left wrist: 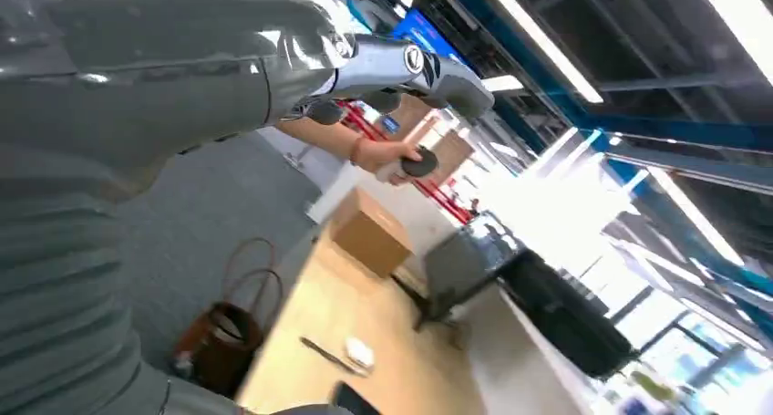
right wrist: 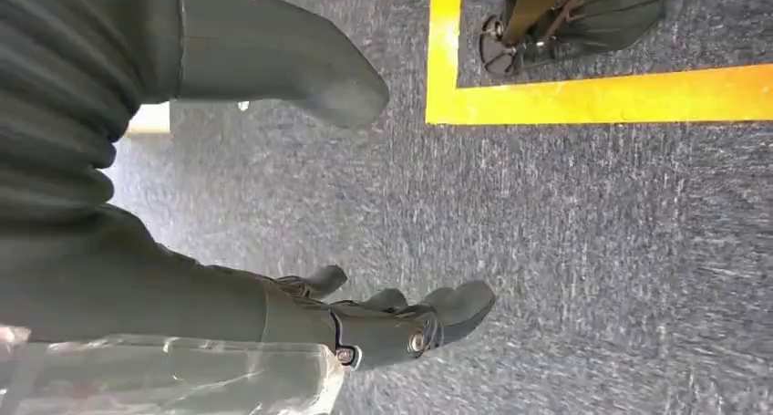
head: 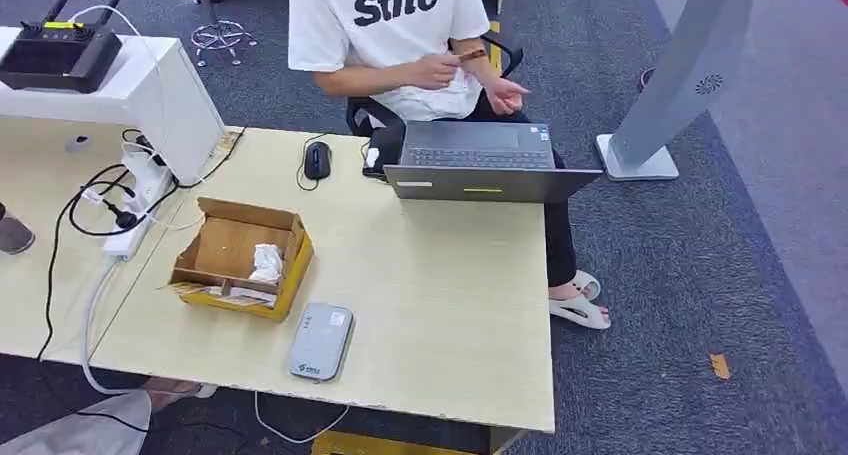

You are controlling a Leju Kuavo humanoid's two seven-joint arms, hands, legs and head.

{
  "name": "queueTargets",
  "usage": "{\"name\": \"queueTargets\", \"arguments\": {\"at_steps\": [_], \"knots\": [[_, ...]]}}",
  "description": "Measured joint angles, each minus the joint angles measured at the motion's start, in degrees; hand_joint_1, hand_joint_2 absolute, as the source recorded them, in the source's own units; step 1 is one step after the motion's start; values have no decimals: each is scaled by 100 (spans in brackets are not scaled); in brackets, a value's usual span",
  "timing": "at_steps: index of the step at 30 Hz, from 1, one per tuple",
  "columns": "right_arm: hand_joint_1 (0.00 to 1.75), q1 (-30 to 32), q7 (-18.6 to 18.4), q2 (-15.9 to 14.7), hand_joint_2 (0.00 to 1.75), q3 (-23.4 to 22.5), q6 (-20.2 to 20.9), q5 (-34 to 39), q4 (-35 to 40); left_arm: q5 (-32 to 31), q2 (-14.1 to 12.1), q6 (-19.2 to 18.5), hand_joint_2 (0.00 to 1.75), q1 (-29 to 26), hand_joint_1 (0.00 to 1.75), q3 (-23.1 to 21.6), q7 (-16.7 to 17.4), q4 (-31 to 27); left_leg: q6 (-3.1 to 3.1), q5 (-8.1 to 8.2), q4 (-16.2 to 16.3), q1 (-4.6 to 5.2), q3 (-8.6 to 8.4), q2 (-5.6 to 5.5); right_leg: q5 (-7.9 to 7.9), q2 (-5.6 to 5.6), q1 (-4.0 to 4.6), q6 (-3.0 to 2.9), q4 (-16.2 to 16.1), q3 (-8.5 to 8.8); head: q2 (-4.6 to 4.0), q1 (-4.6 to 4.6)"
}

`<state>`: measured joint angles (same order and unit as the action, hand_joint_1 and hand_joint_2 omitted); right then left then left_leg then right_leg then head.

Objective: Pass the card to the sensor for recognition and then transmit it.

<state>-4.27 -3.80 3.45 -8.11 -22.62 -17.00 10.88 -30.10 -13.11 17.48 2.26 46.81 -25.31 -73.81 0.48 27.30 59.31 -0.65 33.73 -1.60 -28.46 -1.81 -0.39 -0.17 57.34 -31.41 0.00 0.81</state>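
Observation:
A flat grey card sensor [head: 320,341] lies near the table's front edge, just right of an open cardboard box [head: 240,257] holding crumpled paper. In the left wrist view my left hand [left wrist: 401,68] is raised with its fingers stretched out and nothing visible in them; the picture is blurred. A person's forearm and hand [left wrist: 378,150] show beyond my fingertips. My right hand [right wrist: 392,319] hangs over the grey carpet, its fingers apart and slightly curled, holding nothing. A person in a white T-shirt [head: 385,25] sits behind the table with a small brown thing [head: 470,54] at the wrist; I cannot tell whether it is a card.
An open laptop [head: 480,160] and a black mouse [head: 316,159] sit at the table's far edge. At the left are a power strip with cables [head: 135,200] and a black router [head: 55,55] on a white stand. A grey kiosk base [head: 640,155] stands at the right. Yellow floor tape [right wrist: 547,96] lies below my right hand.

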Motion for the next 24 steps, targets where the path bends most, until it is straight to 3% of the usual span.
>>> {"name": "queueTargets", "arguments": {"at_steps": [12, 17, 24], "knots": [[0, -22, -72, 11, 175, 98, 63, -339, 20, -146, 41, 92, 175, 531, 0, -1711, 249, -457, 0, -2, 4, 0, -2, -1, 3, 1, 0, 3, 0, -1, 0, -2], [0, -22, -138, 20, 175, 142, 85, -424, 20, -545, 201, 142, 175, 783, 0, -2487, 510, -621, -2, -5, 7, 2, 0, -2, 5, -2, 0, 5, 0, 0, 0, -2], [0, 0, -214, 22, 175, 208, 94, -591, 17, -948, 400, 435, 175, 1005, 0, -3189, 617, -654, -2, -5, 8, 2, 1, 1, 5, -8, -2, 6, 0, -4, 0, -2]]}}
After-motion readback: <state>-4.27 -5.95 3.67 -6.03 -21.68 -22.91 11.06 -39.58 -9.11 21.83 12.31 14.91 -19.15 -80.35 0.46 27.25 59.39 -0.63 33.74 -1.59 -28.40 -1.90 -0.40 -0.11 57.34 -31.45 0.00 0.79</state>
